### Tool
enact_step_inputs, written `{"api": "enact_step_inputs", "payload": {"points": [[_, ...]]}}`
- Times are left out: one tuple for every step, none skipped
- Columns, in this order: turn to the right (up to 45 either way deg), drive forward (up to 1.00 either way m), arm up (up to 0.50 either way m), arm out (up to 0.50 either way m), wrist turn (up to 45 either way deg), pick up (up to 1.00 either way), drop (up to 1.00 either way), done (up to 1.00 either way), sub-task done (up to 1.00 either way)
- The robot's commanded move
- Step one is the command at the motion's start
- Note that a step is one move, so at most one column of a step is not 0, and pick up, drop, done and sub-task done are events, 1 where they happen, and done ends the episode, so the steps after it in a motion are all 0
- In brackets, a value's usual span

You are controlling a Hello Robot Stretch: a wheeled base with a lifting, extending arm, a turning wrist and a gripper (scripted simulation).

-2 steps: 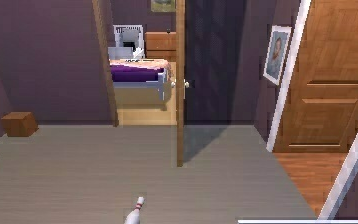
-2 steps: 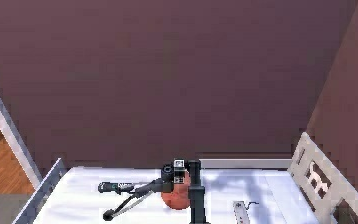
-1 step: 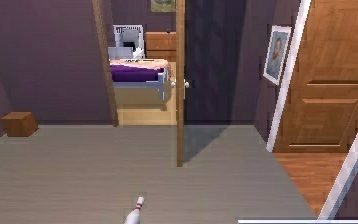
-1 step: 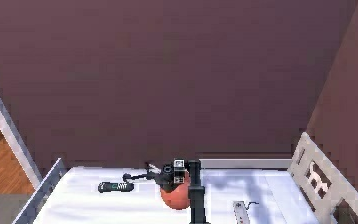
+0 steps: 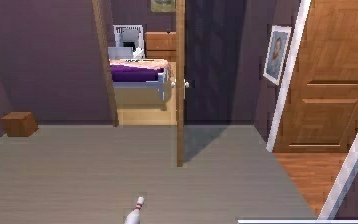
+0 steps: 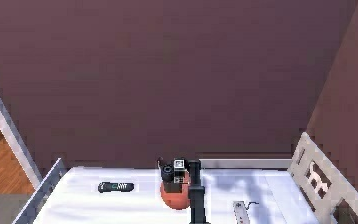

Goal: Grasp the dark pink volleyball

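Ball [image 6: 173,198] is sitting on the white bed [image 6: 97,205], roughly mid-bed and nearer the bed's far edge. It's looking round and reddish-pink, so I'm reading it as the volleyball. The tool [image 6: 171,178] is hanging over the bed right at the ball's upper side, and the dark arm [image 6: 198,197] is sticking up across the bed just beside it. Honestly I'm not managing to tell whether the tool is gripping the ball or anything at all, since the ball is resting on the bed right where the fingers are.

A dark remote-shaped thing [image 6: 115,187] is lying flat toward the bed's left end. A small grey thing [image 6: 242,211] is lying by the bed's near edge, on the bed's right half. A white slatted headboard [image 6: 313,178] is standing at the bed's right end, a dark purple-brown wall [image 6: 187,70] is running along the bed's far side, and wooden floor [image 6: 5,170] is showing past the bed's left end.
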Motion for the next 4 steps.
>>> {"api": "enact_step_inputs", "payload": {"points": [[0.0,0.00,0.00,0.00,3.0,0.00,0.00,0.00,0.00],[0.0,0.00,-0.30,0.00,0.0,0.00,0.00,0.00,0.00],[0.0,0.00,0.00,0.00,0.0,1.00,0.00,0.00,0.00],[0.0,0.00,0.10,0.00,0.0,0.00,0.00,0.00,0.00]]}}
